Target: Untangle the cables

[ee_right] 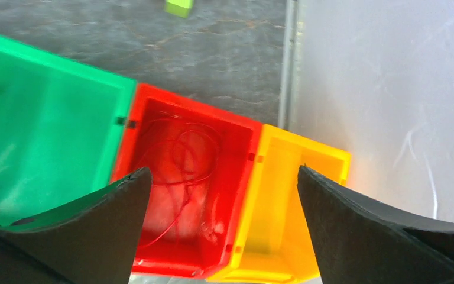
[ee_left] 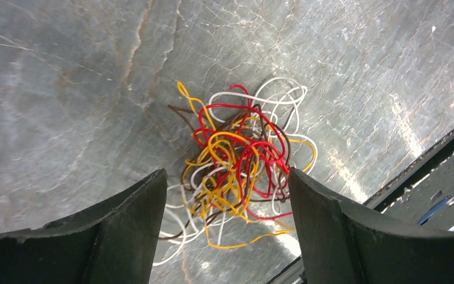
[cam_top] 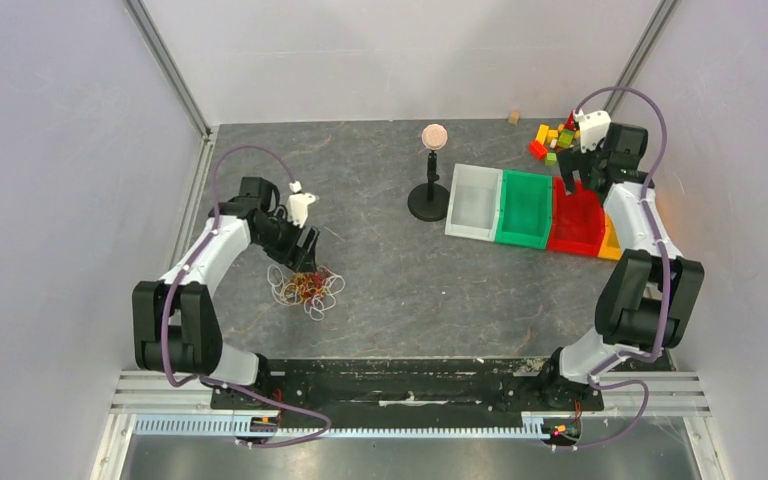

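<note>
So that it can, I'd guess, pinch one strand, the left end effector (ee_left: 224, 177) hangs wide open over the tangled red, yellow, white and brown cables (ee_left: 239, 160) at eight o'clock.

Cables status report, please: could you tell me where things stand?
Left end effector open, over the tangle. Right end effector open, above red bin; one red wire inside. Nothing blocking the tangle.

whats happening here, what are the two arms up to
The left gripper hangs with open fingers right above the cables, a tangled heap of red, yellow, white and brown strands on the table. The right gripper, also open, is over the red bin, where a thin red wire lies.
</note>
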{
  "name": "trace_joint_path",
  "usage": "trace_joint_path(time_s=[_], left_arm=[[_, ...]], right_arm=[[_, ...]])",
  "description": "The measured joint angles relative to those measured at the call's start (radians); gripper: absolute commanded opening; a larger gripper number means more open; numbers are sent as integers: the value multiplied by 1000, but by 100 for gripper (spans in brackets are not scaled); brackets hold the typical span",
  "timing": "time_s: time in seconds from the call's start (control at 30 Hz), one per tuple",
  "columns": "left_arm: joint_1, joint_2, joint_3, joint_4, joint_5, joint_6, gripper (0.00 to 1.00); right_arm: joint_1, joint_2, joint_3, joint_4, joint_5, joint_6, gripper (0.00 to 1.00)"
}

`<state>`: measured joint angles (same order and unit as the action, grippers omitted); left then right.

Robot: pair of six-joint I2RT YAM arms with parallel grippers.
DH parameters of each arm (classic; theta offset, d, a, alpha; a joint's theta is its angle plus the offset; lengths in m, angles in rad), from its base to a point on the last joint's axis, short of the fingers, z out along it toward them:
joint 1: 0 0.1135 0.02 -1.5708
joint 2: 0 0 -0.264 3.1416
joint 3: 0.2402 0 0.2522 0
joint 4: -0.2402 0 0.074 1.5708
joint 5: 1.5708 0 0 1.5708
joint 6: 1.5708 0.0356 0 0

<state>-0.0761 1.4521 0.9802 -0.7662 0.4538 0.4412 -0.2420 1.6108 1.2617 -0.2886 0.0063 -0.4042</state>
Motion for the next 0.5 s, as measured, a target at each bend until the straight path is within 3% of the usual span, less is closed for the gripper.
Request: trace_joint_path(time_s=[0.23,0.3,0.4,0.5], left_arm=[[18,6,39,-99,11,175,79],[11,35,23,-100,12,177,66],[-14,128,5,-98,19,162,32],[-64,176,-12,-85,48,120,9]], right_arm=[[28,-84,76,-250,-311,33,98],[82,-163,-6,-236,-395,91,98],[217,-291,-175,-188,-489,180,98],[362,-343,-308,-101,-555,273,98]])
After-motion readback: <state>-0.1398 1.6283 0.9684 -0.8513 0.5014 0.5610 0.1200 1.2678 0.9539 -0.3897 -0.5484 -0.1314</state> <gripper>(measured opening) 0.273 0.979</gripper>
